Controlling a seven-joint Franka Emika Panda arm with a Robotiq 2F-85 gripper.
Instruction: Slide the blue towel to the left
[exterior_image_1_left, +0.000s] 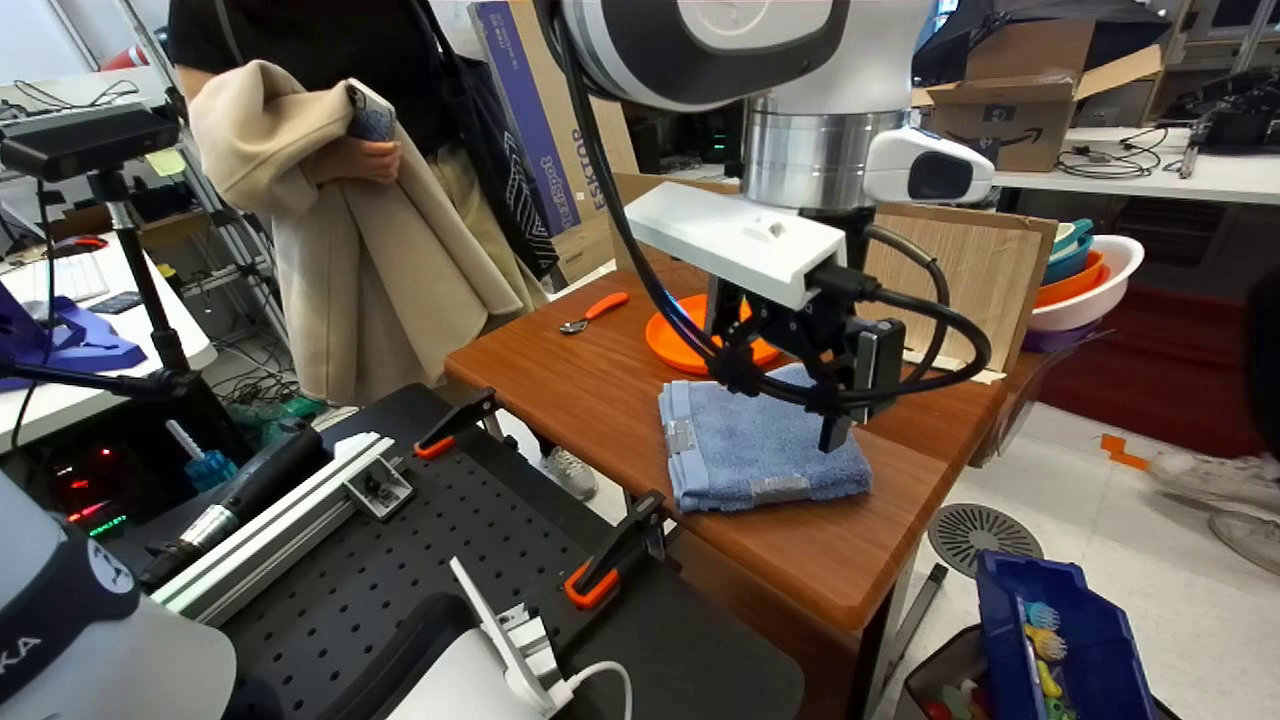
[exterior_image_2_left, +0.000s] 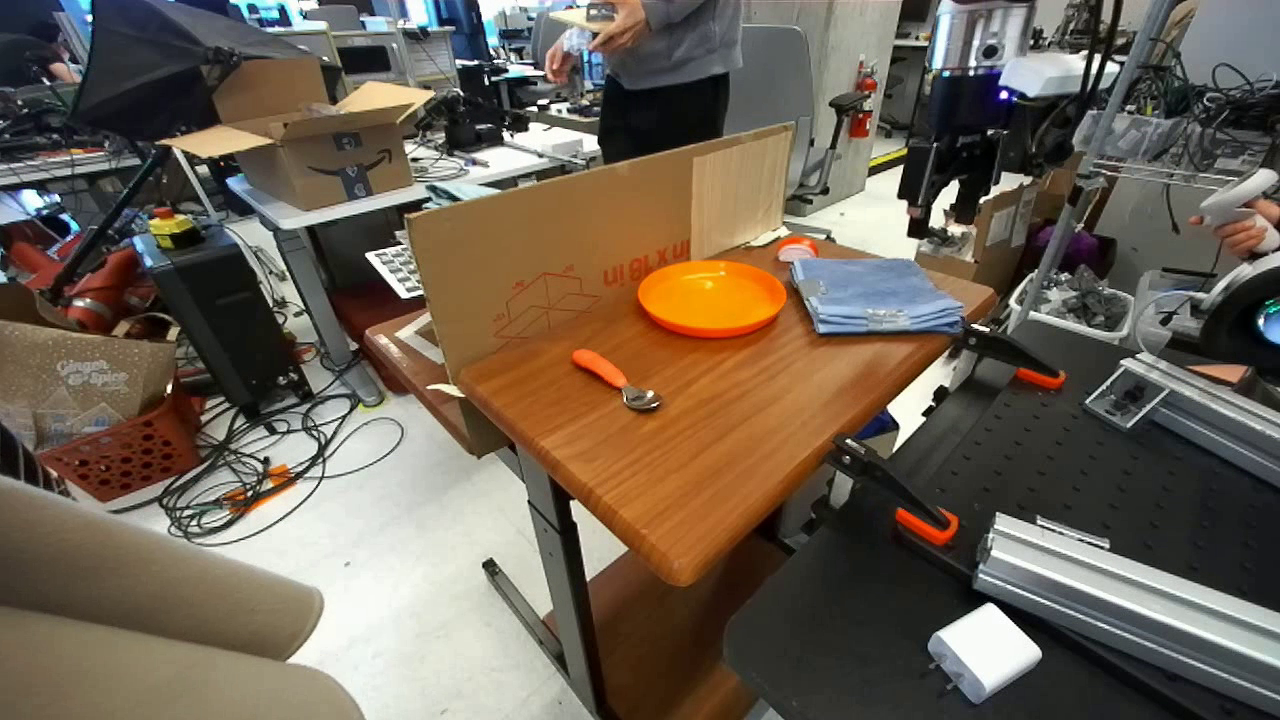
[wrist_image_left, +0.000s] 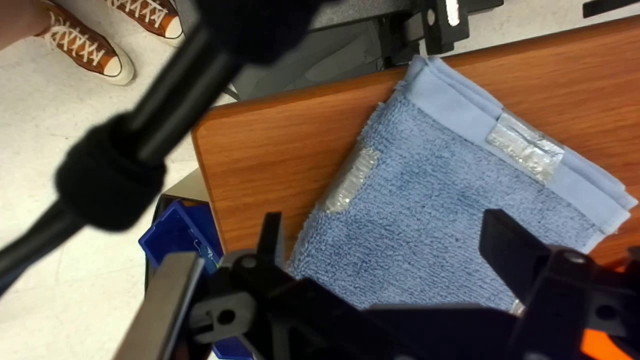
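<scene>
Sitting lower than the towel (exterior_image_1_left: 750, 440), a blue bin (exterior_image_1_left: 1095, 640) holds colourful pieces (exterior_image_1_left: 1047, 642).

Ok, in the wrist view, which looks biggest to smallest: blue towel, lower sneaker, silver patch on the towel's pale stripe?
Blue towel
Lower sneaker
Silver patch
The sneaker looks farther from the camera, so its real size is unsure.

Bright, even indoor light, and there's the pale floor (exterior_image_2_left: 400, 580) showing nearly white in both exterior views! The metal collar (exterior_image_1_left: 820, 160) gleams in streaks; deep shadow sits beneath the counter (exterior_image_1_left: 860, 550). Over to the wrist view: black cable (wrist_image_left: 182, 95) badly blurred up close, end effector (wrist_image_left: 384, 230) near-black and soft-edged, silver tape (wrist_image_left: 525, 147) glinting, and the blue towel (wrist_image_left: 430, 210) sharp enough that its pile shows.
</scene>
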